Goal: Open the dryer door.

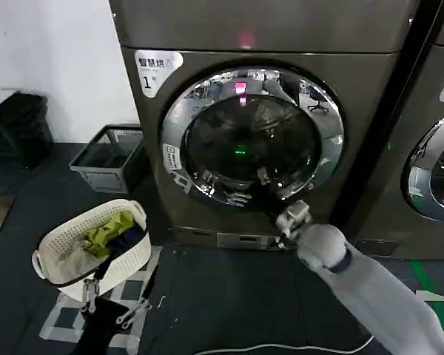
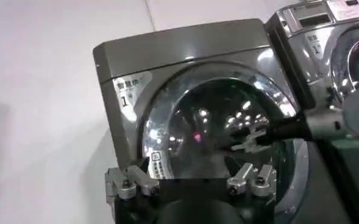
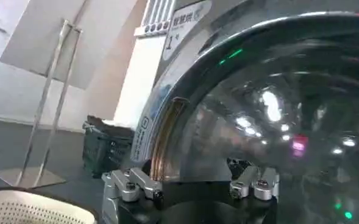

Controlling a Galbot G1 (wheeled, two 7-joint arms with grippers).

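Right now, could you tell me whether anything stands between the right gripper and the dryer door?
Nothing visible does. The right gripper is already close up at the lower right rim of the dryer door, with only open air between them.

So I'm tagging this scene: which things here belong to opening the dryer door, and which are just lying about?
Part of the job:
- dryer door
- dryer, labelled "1"
- right gripper, at the door's lower right rim

Lying about:
- white laundry basket with clothes
- grey crate
- second machine
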